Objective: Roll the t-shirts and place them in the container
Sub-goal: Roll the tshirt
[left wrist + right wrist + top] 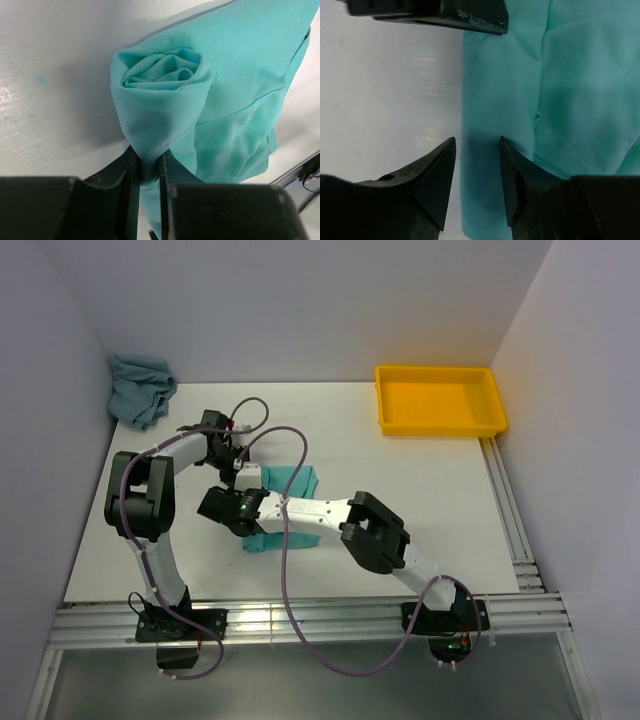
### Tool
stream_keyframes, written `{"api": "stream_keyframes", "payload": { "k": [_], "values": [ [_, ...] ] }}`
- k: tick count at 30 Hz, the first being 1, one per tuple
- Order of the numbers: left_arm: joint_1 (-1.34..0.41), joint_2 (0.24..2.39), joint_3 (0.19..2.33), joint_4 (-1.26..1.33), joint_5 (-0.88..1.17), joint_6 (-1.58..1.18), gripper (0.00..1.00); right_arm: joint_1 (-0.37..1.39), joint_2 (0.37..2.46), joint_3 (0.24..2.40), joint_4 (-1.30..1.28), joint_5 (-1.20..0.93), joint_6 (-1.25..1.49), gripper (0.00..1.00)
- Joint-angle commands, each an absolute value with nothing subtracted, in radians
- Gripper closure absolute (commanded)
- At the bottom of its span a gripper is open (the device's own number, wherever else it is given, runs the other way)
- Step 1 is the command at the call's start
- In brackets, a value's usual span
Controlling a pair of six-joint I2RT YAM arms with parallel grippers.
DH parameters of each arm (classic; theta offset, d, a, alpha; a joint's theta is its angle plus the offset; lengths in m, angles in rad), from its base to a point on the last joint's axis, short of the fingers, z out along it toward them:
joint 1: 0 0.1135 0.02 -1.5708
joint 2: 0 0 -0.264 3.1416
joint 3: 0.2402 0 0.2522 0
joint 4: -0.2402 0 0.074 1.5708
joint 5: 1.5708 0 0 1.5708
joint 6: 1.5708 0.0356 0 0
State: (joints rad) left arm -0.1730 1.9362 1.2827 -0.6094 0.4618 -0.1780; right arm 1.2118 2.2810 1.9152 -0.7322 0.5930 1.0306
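Note:
The mint-green t-shirt (295, 482) lies on the white table, partly under both grippers. In the left wrist view one end is wound into a tight roll (160, 95), with the flat part of the shirt spreading right. My left gripper (148, 165) is shut on the cloth at the bottom of that roll; it also shows in the top view (228, 465). My right gripper (477, 150) is open, its fingers astride the shirt's left edge (490, 100), just in front of the left gripper (228, 502). The blue-grey teal t-shirt (140, 388) lies crumpled at the far left corner.
A yellow tray (440, 400) stands at the far right of the table. White walls close in the left, back and right sides. The right arm's forearm (315, 510) reaches across the middle of the table over the shirt.

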Motion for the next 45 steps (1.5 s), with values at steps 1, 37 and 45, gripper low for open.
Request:
{"api": "stream_keyframes", "payload": {
  "k": [1,37,45],
  "values": [
    [-0.178,1.913,1.276,-0.575,0.396,-0.164,0.87,1.204,2.315,1.988,-0.724,0.598,1.008,0.52],
    [-0.179,1.973,1.354,-0.606,0.403,-0.170,0.78,1.285,2.441,1.961,-1.003,0.469,1.152,0.53],
    [-0.175,1.964,1.405,-0.624,0.454,-0.158,0.62,1.282,2.393,1.858,-0.888,0.437,1.141,0.72]
  ]
}}
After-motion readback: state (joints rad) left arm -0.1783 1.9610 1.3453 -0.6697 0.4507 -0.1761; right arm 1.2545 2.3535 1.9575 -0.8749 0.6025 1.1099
